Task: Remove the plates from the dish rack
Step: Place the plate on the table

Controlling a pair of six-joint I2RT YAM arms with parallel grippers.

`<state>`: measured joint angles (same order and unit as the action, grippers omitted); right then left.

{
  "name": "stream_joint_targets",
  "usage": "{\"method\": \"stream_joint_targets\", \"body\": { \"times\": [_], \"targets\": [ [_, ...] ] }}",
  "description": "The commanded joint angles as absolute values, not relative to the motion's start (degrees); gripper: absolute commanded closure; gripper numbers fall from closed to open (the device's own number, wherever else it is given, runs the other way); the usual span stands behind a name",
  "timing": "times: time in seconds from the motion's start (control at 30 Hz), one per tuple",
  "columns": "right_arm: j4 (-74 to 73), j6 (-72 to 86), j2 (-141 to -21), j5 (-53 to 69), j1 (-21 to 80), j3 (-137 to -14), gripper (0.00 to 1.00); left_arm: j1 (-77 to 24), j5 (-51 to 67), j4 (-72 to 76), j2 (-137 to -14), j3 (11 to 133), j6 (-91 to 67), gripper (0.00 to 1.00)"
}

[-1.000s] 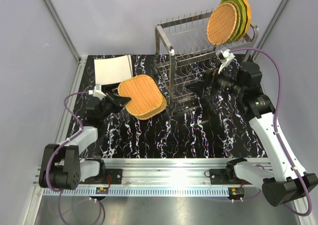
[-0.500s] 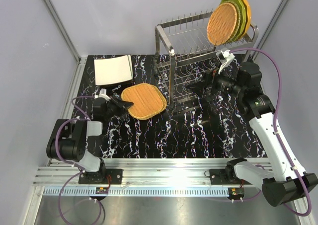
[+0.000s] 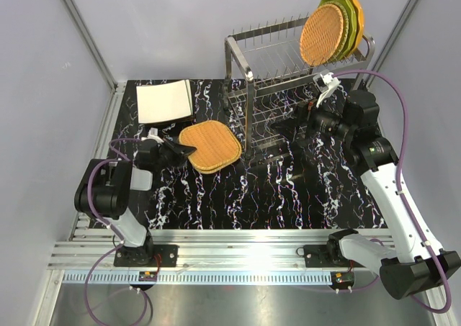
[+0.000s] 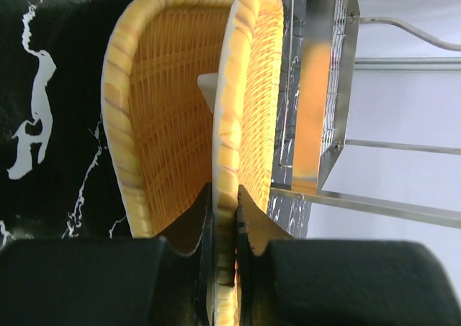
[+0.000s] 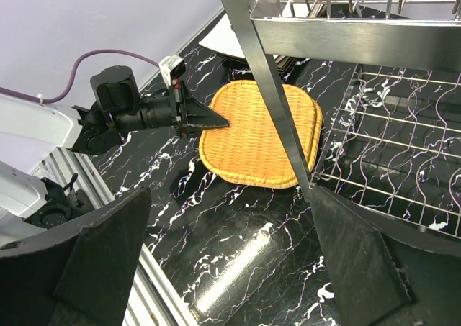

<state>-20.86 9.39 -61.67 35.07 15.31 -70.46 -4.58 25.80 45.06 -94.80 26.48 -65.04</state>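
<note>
My left gripper [image 3: 184, 151] [image 4: 225, 189] is shut on the near rim of a woven orange-tan rounded-square plate [image 3: 211, 143] [image 4: 252, 81]. That plate hovers low over a second, matching plate [image 4: 155, 110] lying on the table, and the two are apart at the gripped edge. The dish rack [image 3: 248, 70] stands just to the right. Its top tier holds a round woven plate [image 3: 321, 34], with a green scalloped plate [image 3: 347, 11] and an orange one behind it. My right gripper [image 3: 282, 133] [image 5: 227, 268] is open and empty by the rack's lower tier.
A stack of square cream plates [image 3: 164, 101] [image 5: 229, 44] lies at the back left of the black marbled table [image 3: 238, 196]. A rack post [image 5: 277, 96] crosses the right wrist view between my right gripper and the woven plates [image 5: 252, 135].
My left gripper has lowered the woven plate from a raised tilt to nearly flat over the matching one and shifted slightly right. The right arm has not moved.
</note>
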Motion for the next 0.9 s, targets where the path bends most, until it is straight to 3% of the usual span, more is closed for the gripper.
{"method": "stream_joint_targets", "body": {
  "times": [0.0, 0.1, 0.23, 0.27, 0.37, 0.4, 0.5, 0.63, 0.87],
  "targets": [
    [-18.55, 9.49, -61.08, 34.45, 14.85, -70.58, 0.00, -4.92, 25.23, 53.26, -95.89, 29.26, -65.65, 0.98],
    [-18.81, 9.41, -61.26, 34.45, 14.85, -70.66, 0.00, -5.10, 25.22, 52.21, -97.03, 29.88, -65.65, 0.91],
    [-18.72, 9.41, -61.43, 34.37, 14.94, -70.58, 0.00, -5.27, 25.49, 49.23, -97.82, 30.94, -64.95, 0.73],
    [-18.81, 9.40, -61.35, 34.37, 14.85, -70.66, 0.00, -5.45, 25.40, 48.44, -97.65, 31.20, -64.69, 0.63],
    [-18.90, 9.40, -61.43, 34.28, 14.85, -70.75, 0.00, -5.62, 24.96, 44.22, -96.60, 32.34, -62.67, 0.51],
    [-18.90, 9.23, -61.44, 34.19, 14.85, -70.75, 0.00, -5.71, 24.61, 41.34, -95.46, 32.60, -61.19, 0.41],
    [-18.98, 9.23, -61.52, 34.19, 14.77, -70.93, 0.00, -5.89, 22.77, 33.44, -93.17, 34.45, -57.24, 0.25],
    [-18.90, 8.96, -61.61, 34.01, 14.85, -71.10, 0.00, -6.15, 19.79, 22.09, -88.78, 37.61, -51.52, 0.15],
    [-18.63, 9.05, -61.79, 34.10, 14.76, -71.19, 0.00, -6.50, 16.61, 7.30, -87.80, 43.50, -43.51, 0.09]
  ]
}}
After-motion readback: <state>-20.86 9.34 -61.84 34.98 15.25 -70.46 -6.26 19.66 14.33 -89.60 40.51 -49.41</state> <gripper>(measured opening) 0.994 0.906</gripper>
